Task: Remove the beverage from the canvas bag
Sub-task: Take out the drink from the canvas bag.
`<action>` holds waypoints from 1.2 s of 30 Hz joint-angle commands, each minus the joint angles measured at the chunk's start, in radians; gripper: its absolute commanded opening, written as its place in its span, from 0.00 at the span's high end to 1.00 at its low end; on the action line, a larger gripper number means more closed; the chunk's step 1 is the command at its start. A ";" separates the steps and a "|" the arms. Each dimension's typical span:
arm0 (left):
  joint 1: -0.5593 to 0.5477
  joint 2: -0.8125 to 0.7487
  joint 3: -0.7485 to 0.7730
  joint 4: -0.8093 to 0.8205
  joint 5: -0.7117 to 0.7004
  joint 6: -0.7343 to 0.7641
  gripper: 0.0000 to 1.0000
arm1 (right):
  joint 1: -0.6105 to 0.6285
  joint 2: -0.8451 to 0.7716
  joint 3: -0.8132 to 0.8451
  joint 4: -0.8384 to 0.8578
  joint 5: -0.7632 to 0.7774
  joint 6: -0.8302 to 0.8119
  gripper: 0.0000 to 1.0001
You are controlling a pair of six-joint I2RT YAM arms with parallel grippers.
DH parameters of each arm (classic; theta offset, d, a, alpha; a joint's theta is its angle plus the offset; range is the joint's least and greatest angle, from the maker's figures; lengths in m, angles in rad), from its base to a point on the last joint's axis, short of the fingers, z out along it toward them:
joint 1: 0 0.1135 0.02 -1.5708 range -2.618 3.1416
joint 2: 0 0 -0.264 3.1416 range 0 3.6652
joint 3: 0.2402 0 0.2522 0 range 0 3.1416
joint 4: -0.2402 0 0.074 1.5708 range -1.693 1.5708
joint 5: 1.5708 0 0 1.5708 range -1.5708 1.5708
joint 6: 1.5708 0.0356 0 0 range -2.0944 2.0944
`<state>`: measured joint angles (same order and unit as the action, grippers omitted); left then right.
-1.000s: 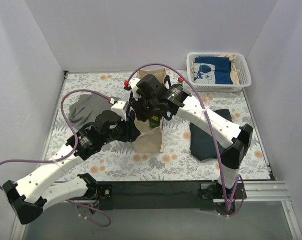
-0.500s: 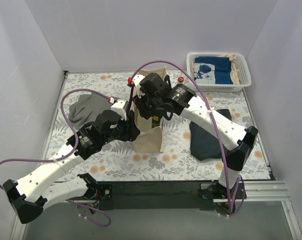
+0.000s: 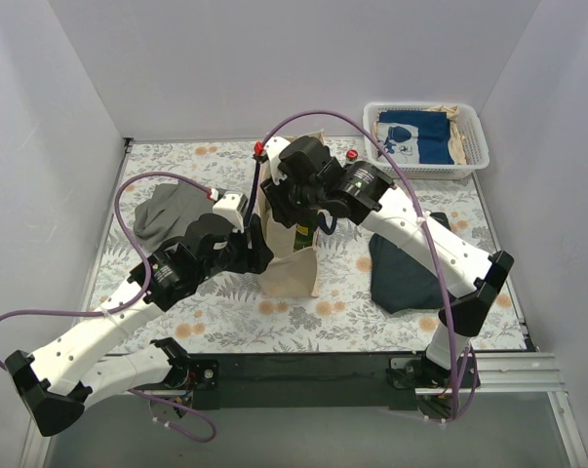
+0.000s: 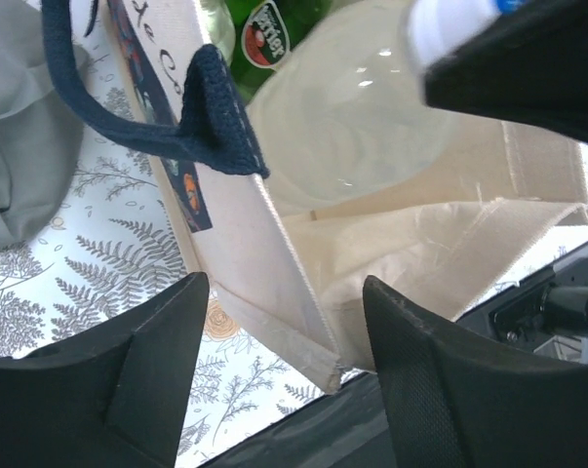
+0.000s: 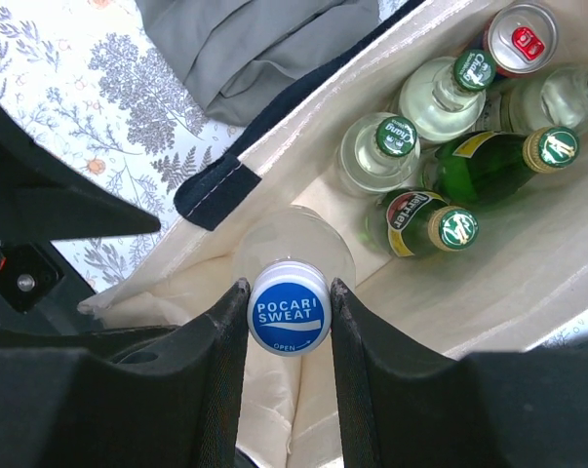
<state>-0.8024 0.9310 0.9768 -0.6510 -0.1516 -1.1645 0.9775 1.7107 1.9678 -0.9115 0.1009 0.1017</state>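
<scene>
The right pincer [image 5: 289,297] clamps the Pocari Sweat bottle [image 5: 292,244] by its cap, with the canvas bag [image 5: 528,283] below. The left pincer [image 4: 284,341] stands open astride the bag wall.

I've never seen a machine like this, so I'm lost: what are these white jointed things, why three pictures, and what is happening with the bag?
The white jointed things are two robot arms, the left arm and right arm, bolted to a table. The wide picture looks down from above; the other two come from cameras on the wrists, so black fingers show at the edges. On the table are a bag, a basket, a grey cloth and a dark cloth. The right gripper pinches a bottle by its blue cap; other drinks sit in the bag. The left gripper is open, astride the bag's edge.
</scene>
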 commanded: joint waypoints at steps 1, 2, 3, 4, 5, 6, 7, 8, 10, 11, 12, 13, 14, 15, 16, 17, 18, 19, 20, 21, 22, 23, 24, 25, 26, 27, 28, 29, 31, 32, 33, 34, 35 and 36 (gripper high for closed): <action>-0.003 -0.003 0.029 -0.047 -0.059 0.000 0.35 | 0.006 -0.100 0.094 0.132 -0.007 0.010 0.99; -0.003 -0.006 0.031 -0.044 -0.063 -0.003 0.35 | 0.007 -0.106 0.097 0.131 -0.004 0.009 0.99; -0.003 -0.006 0.037 -0.042 -0.068 -0.004 0.33 | 0.007 -0.109 0.100 0.131 -0.003 0.009 0.99; -0.003 -0.006 0.040 -0.041 -0.069 -0.006 0.32 | 0.007 -0.112 0.100 0.132 -0.001 0.007 0.99; -0.003 -0.006 0.043 -0.038 -0.068 -0.007 0.32 | 0.007 -0.118 0.103 0.131 0.002 0.007 0.99; -0.003 -0.009 0.048 -0.035 -0.074 -0.008 0.30 | 0.007 -0.120 0.105 0.131 0.003 0.006 0.99; -0.003 -0.011 0.049 -0.029 -0.074 -0.012 0.30 | 0.007 -0.122 0.108 0.131 0.005 0.004 0.99; -0.003 -0.014 0.051 -0.024 -0.075 -0.014 0.29 | 0.007 -0.129 0.109 0.132 0.011 0.003 0.99; -0.003 -0.023 0.054 -0.007 -0.078 -0.014 0.27 | 0.007 -0.134 0.112 0.132 0.020 0.000 0.99; -0.003 -0.024 0.054 0.001 -0.077 -0.014 0.26 | 0.007 -0.138 0.112 0.134 0.029 0.000 0.99; -0.003 -0.027 0.056 0.011 -0.074 -0.011 0.24 | 0.006 -0.141 0.114 0.132 0.034 -0.002 0.99; -0.003 -0.023 0.057 0.025 -0.071 -0.006 0.24 | 0.006 -0.143 0.112 0.135 0.037 -0.002 0.99; -0.003 -0.018 0.063 0.031 -0.071 -0.006 0.24 | 0.006 -0.146 0.112 0.135 0.049 -0.007 0.99; -0.003 -0.015 0.066 0.034 -0.069 -0.006 0.24 | 0.006 -0.148 0.115 0.134 0.059 -0.008 0.99; -0.003 -0.009 0.069 0.050 -0.066 -0.004 0.24 | 0.007 -0.149 0.115 0.135 0.062 -0.011 0.99; -0.003 -0.008 0.075 0.056 -0.057 -0.006 0.24 | 0.007 -0.154 0.115 0.134 0.068 -0.013 0.99; -0.003 -0.009 0.080 0.060 -0.054 -0.007 0.24 | 0.007 -0.154 0.120 0.134 0.071 -0.014 0.99; -0.003 -0.011 0.082 0.074 -0.051 -0.009 0.24 | 0.006 -0.157 0.121 0.135 0.074 -0.017 0.99; -0.003 -0.015 0.085 0.083 -0.040 -0.009 0.23 | 0.007 -0.160 0.121 0.135 0.079 -0.019 0.99; -0.003 -0.017 0.085 0.089 -0.039 -0.009 0.23 | 0.006 -0.160 0.124 0.134 0.083 -0.022 0.99; -0.003 -0.015 0.088 0.099 -0.040 -0.008 0.23 | 0.007 -0.161 0.129 0.135 0.086 -0.023 0.99; -0.003 -0.014 0.089 0.103 -0.043 -0.008 0.23 | 0.006 -0.161 0.132 0.135 0.095 -0.026 0.99; -0.003 -0.015 0.092 0.106 -0.045 -0.003 0.23 | 0.006 -0.161 0.135 0.135 0.098 -0.026 0.99; -0.003 -0.011 0.095 0.112 -0.048 0.000 0.23 | 0.007 -0.161 0.143 0.137 0.103 -0.026 0.99; -0.003 -0.009 0.099 0.113 -0.052 0.002 0.23 | 0.007 -0.160 0.147 0.135 0.115 -0.031 0.99; -0.003 -0.008 0.105 0.113 -0.058 0.000 0.23 | 0.007 -0.160 0.152 0.137 0.121 -0.034 0.99; -0.003 -0.008 0.103 0.116 -0.060 0.002 0.23 | 0.007 -0.161 0.158 0.137 0.128 -0.039 0.99; -0.003 -0.009 0.103 0.119 -0.060 0.003 0.23 | 0.007 -0.158 0.169 0.137 0.143 -0.042 0.99; -0.003 -0.011 0.099 0.122 -0.069 0.006 0.23 | 0.006 -0.155 0.178 0.137 0.152 -0.048 0.99; -0.003 -0.011 0.099 0.122 -0.071 0.008 0.23 | 0.006 -0.152 0.184 0.137 0.154 -0.049 0.99; -0.003 -0.012 0.097 0.122 -0.072 0.006 0.23 | 0.004 -0.151 0.187 0.137 0.158 -0.051 0.99; -0.003 -0.012 0.095 0.120 -0.072 0.006 0.23 | 0.006 -0.149 0.192 0.135 0.161 -0.053 0.99; -0.003 -0.014 0.094 0.120 -0.074 0.006 0.23 | 0.006 -0.149 0.203 0.138 0.171 -0.056 0.99; -0.003 -0.012 0.092 0.120 -0.074 0.006 0.23 | 0.004 -0.148 0.210 0.140 0.174 -0.059 0.99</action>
<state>-0.8024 0.9276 1.0454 -0.5438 -0.2024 -1.1717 0.9775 1.6276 2.0819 -0.9188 0.2241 0.0696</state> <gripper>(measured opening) 0.773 0.412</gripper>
